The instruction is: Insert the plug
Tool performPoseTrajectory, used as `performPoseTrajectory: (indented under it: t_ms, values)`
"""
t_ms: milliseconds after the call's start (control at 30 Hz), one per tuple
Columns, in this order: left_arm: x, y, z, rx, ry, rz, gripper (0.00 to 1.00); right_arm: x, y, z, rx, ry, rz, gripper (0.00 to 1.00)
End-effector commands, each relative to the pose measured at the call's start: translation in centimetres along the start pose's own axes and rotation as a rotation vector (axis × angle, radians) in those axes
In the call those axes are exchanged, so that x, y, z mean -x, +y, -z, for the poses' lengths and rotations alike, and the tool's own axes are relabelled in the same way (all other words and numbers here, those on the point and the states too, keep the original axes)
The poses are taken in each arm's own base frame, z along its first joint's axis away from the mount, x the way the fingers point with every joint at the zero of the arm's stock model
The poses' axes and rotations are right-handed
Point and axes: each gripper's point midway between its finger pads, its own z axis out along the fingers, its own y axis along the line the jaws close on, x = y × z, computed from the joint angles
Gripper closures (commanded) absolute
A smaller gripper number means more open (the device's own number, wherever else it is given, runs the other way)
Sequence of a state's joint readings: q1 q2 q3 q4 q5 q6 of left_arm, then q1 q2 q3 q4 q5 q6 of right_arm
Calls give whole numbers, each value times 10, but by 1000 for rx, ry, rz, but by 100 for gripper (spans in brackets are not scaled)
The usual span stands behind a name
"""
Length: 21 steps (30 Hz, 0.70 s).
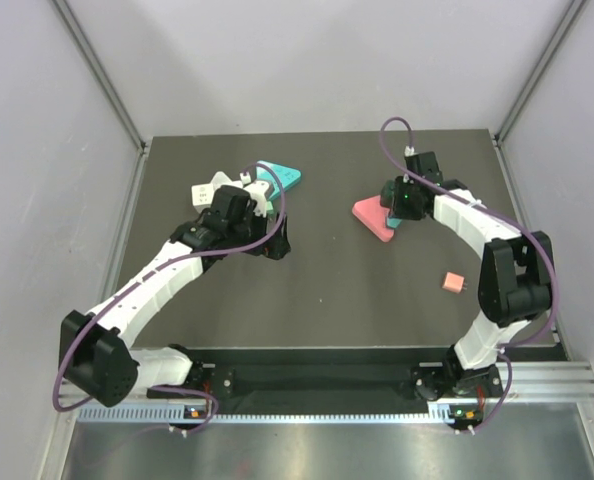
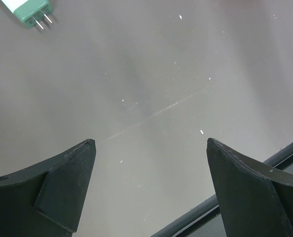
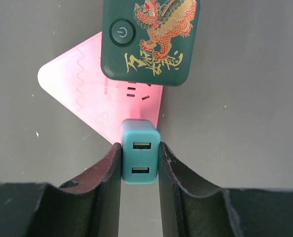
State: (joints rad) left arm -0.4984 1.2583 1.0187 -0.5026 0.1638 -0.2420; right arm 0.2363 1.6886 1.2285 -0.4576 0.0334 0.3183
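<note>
Left of the middle of the counter (image 1: 327,290), the left hand (image 2: 150,143) hangs open above the dark surface. Right of the middle, nearer the far edge, the right hand (image 3: 139,146) grips a teal plug (image 3: 140,132) touching a pink power strip (image 3: 82,94).

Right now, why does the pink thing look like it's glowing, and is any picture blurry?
Right wrist: the pink strip is washed out by bright light; the teal plug between the fingers is sharp. Left wrist: the table shows soft pale glare streaks, the green plug is crisp. Top view: even light, faint shadows.
</note>
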Motion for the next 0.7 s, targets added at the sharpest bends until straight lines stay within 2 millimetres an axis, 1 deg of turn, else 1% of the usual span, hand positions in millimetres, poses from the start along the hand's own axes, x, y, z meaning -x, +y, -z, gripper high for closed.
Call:
performPoseTrajectory:
  t_ms: [0, 100, 233, 400, 533, 667]
  values:
    - [9, -3, 9, -6, -43, -7, 2, 16, 8, 7, 25, -24, -18, 100]
    - [8, -3, 9, -8, -43, -10, 2, 16, 12, 5, 32, -20, -12, 100]
    - [9, -3, 10, -7, -48, -12, 2, 15, 12, -1, 30, -13, -13, 100]
    - [9, -3, 11, -4, -49, -12, 2, 19, 18, -6, 39, -18, -11, 100]
    - [9, -2, 11, -4, -52, -14, 2, 16, 21, -6, 31, -3, -14, 100]
    - [11, -2, 13, -1, -57, -14, 2, 8, 21, -4, 9, 18, -22, 100]
